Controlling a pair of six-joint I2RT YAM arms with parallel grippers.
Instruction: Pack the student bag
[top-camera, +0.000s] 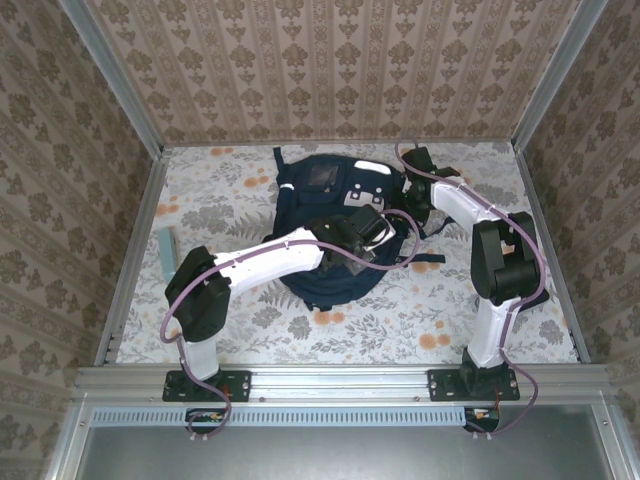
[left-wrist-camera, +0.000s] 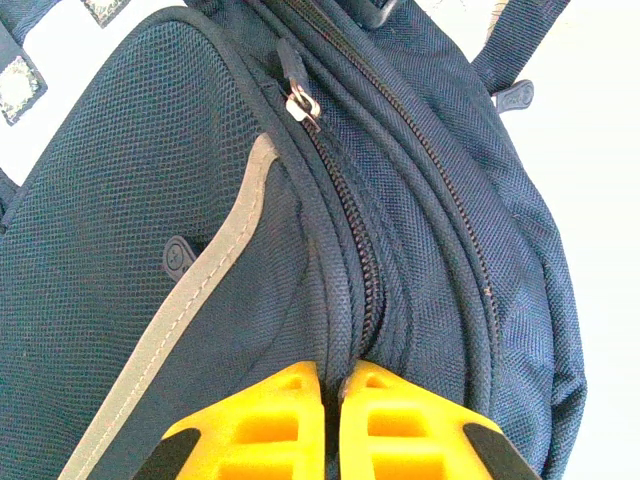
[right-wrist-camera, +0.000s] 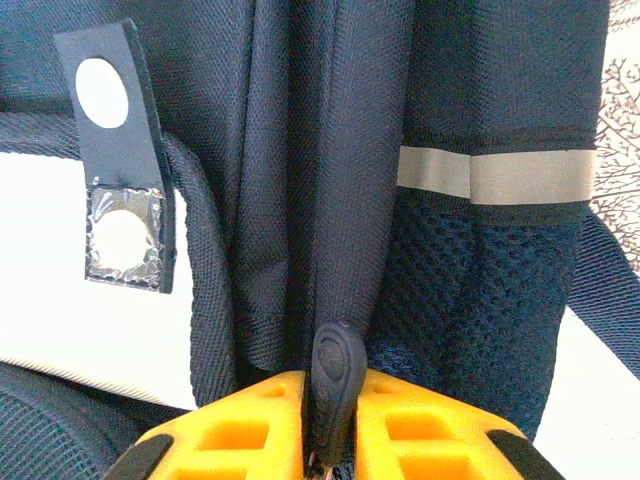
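Right jaws: clamping on a dark rubbery zip pull (right-wrist-camera: 338, 362), gripping its lower end and leaving the rounded tip poking up between the yellow pads (right-wrist-camera: 420, 425).
Left jaws: sitting together, all but touching, nosing into the zip line (left-wrist-camera: 352, 250); pinching cloth or merely pressing it, cannot tell.
Around the right jaws: facing hanging folds of navy cloth, with a grey reflective stripe (right-wrist-camera: 495, 172) above dark mesh on the right and a strap tab (right-wrist-camera: 120, 180) bearing two pale round patches on the left.
Around the left jaws: looking along a closed run of teeth toward a metal slider (left-wrist-camera: 303, 105), beside a mesh panel edged by a grey band (left-wrist-camera: 215, 270).
Student bag (top-camera: 300, 200): lying flat around the middle of the surface (top-camera: 250, 310), passing under the left arm's wrist and meeting the right arm at its far right corner.
Elsewhere: keeping a pale green flat item (top-camera: 165, 250) well apart, near the left edge.
Step, as judged: working a zip, likely bracing with the left and drawing with the right; opening or closing, cannot tell.
Risk, slipping: losing the pull, through holding so little of a soft, rounded tab.
Risk, dragging: hauling the whole bag across the flowered cloth, through anchoring too weakly on the left.
Risk, snagging: jamming the slider, through catching the loose folds crowding the teeth.
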